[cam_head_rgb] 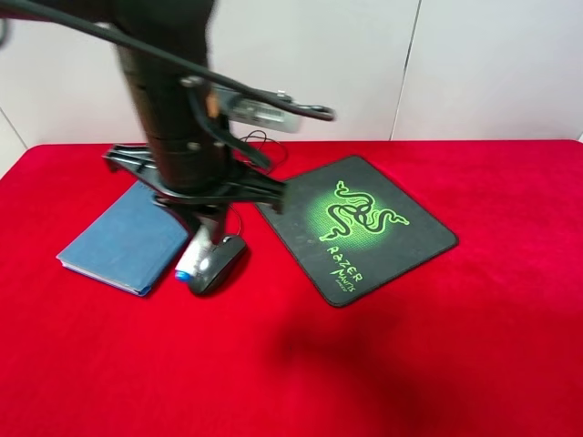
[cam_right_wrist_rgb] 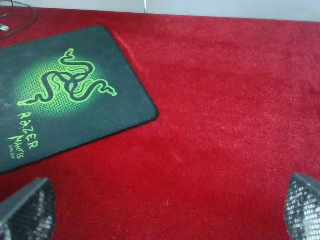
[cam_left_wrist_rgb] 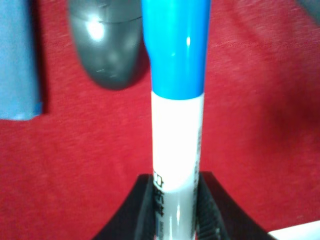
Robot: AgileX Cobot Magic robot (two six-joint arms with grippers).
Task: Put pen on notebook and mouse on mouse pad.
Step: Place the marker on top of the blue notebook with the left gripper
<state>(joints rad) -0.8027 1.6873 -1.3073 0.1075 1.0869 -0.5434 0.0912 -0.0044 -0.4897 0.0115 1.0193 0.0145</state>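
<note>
My left gripper (cam_head_rgb: 202,238) is shut on the pen (cam_head_rgb: 189,262), its black fingers (cam_left_wrist_rgb: 145,205) clamping the white barrel (cam_left_wrist_rgb: 177,140) while the blue cap (cam_left_wrist_rgb: 175,50) points away. The pen is well up in the air near the blue-grey notebook (cam_head_rgb: 123,238) and the dark grey mouse (cam_head_rgb: 217,264). Both the mouse (cam_left_wrist_rgb: 107,45) and a notebook corner (cam_left_wrist_rgb: 17,60) show in the left wrist view. The black mouse pad (cam_head_rgb: 355,228) with its green logo lies right of them. My right gripper (cam_right_wrist_rgb: 165,210) hangs open over bare red cloth beside the mouse pad (cam_right_wrist_rgb: 65,100).
A red cloth (cam_head_rgb: 474,346) covers the whole table. The mouse's thin black cable (cam_head_rgb: 260,141) loops behind the left arm near the back edge, and the cable (cam_right_wrist_rgb: 15,15) also shows beyond the pad. A white wall stands behind the table.
</note>
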